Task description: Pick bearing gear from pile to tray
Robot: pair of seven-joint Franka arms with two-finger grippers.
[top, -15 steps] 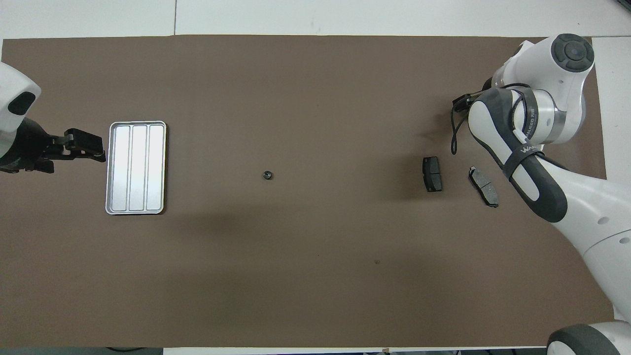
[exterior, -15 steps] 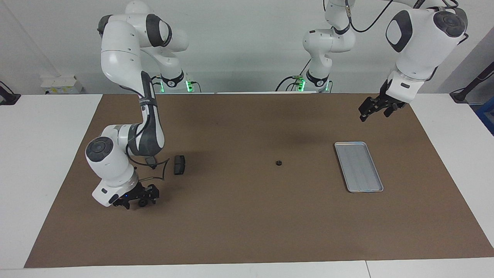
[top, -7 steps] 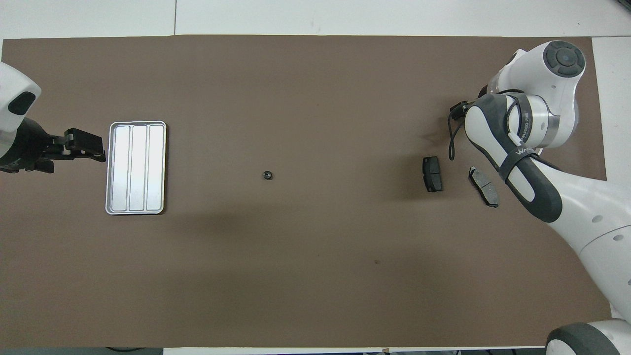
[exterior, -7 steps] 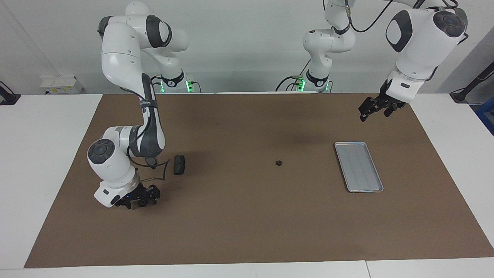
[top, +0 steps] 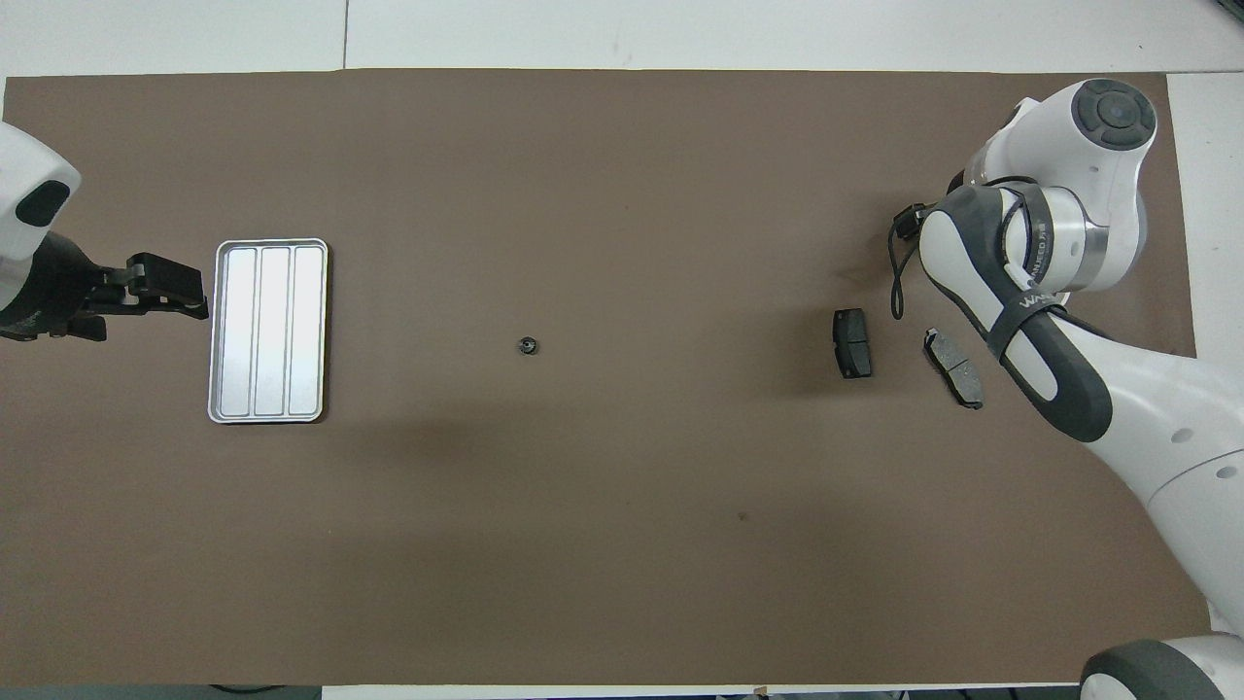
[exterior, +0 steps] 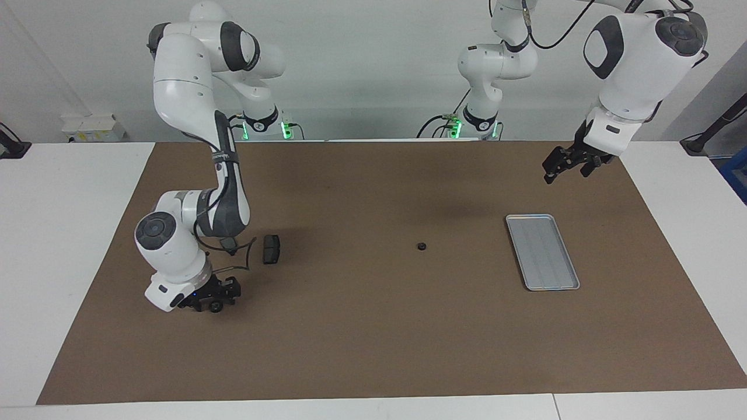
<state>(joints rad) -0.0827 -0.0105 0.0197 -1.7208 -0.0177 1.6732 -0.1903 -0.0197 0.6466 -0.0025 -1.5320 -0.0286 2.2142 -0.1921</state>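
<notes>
Reaching right gripper (exterior: pixel 215 302): low over the mat (exterior: pixel 373 350) at the right arm's end, near one brake pad (exterior: pixel 271 248); grip state cannot tell.
Left gripper (exterior: pixel 563 164): jaws apart, nothing held, raised over the mat, waiting.
Bearing gear (exterior: pixel 420 246): lying mid-mat, between brake pads and tray, well apart from both grippers.
Second brake pad (top: pixel 954 367): beside the first.
Tray (exterior: pixel 543 287): toward the left arm's end.

Small black round bearing gear (top: pixel 527 344) sits alone mid-mat, flat rectangular silver-grey metal tray (top: pixel 220 335) lies empty toward the left arm's end, two dark grey brake pads (top: pixel 852 342) rest toward the right arm's end.
</notes>
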